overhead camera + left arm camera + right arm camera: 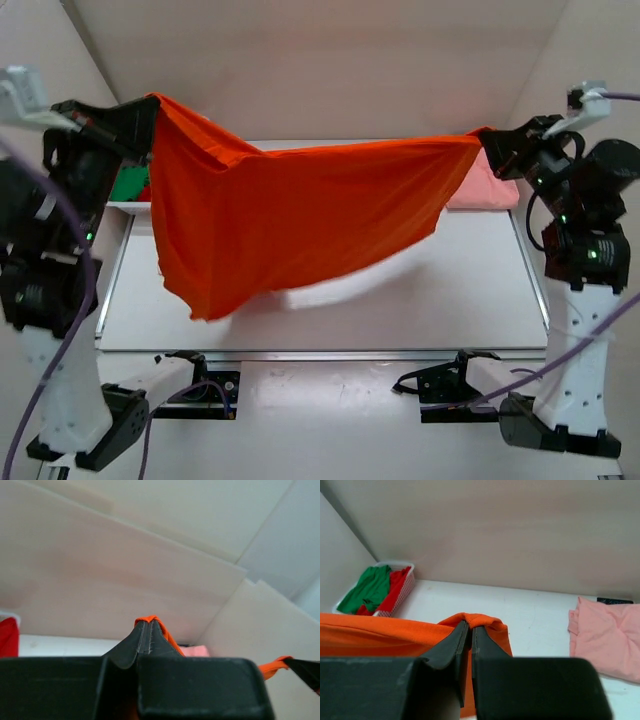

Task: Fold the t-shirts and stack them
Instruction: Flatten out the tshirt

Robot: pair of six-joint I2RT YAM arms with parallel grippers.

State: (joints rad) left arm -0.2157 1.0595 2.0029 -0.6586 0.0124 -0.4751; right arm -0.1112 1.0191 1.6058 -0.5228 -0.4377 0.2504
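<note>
The bright orange t-shirt (300, 215) hangs spread in the air above the white table (400, 300), held between both grippers. My left gripper (148, 108) is shut on its left upper corner (150, 619). My right gripper (486, 138) is shut on its right upper corner (480, 621). The shirt sags in the middle and its left part hangs lowest. The pale pink t-shirt (485, 188) lies at the table's far right, also in the right wrist view (607, 635). The green t-shirt (370, 587) and red t-shirt (395, 590) lie in the white basket (402, 597) at the far left.
The basket (128, 205) stands at the table's far left corner, mostly hidden behind the orange shirt in the top view. Beige walls close the back and sides. The right gripper shows at the right edge of the left wrist view (305, 670).
</note>
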